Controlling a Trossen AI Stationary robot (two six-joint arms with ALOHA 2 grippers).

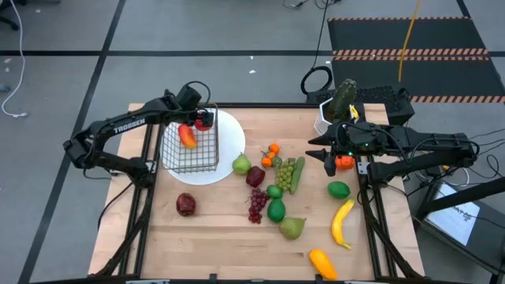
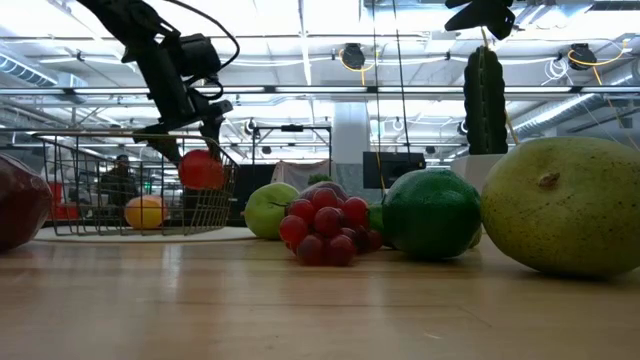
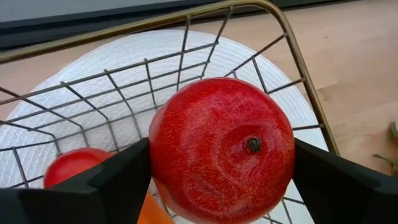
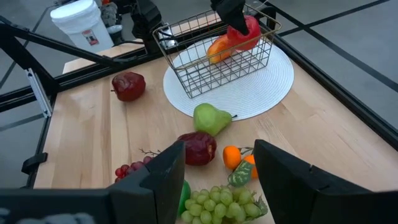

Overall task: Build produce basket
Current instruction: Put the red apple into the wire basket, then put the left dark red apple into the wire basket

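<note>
The wire basket (image 1: pixel 190 150) stands on a round white plate (image 1: pixel 230 134) at the table's far left. An orange-red fruit (image 1: pixel 187 136) lies inside it. My left gripper (image 1: pixel 203 120) is over the basket's far right corner, shut on a red apple (image 3: pixel 221 149) that sits below the rim in the low view (image 2: pixel 202 170). My right gripper (image 4: pixel 217 180) hovers open above the green grapes (image 4: pixel 217 202) and small oranges (image 4: pixel 233 157), touching nothing. More produce lies loose on the middle of the table. My left gripper pinches the red apple between its two fingers (image 3: pixel 118 180), one on each side (image 3: pixel 163 155) of its round body. It comes from above, slanting down into the basket. The apple hangs clear of the basket floor, its stem dimple (image 3: pixel 252 144) facing the wrist camera.
Loose produce: green pear (image 1: pixel 241 165), dark red apple (image 1: pixel 255 176), cucumber (image 1: pixel 297 173), red grapes (image 1: pixel 257 205), limes (image 1: pixel 275 209) (image 1: pixel 338 189), second pear (image 1: pixel 292 228), banana (image 1: pixel 342 223), another dark apple (image 1: pixel 185 204). A cactus pot (image 1: pixel 341 102) stands at the far edge by the right arm.
</note>
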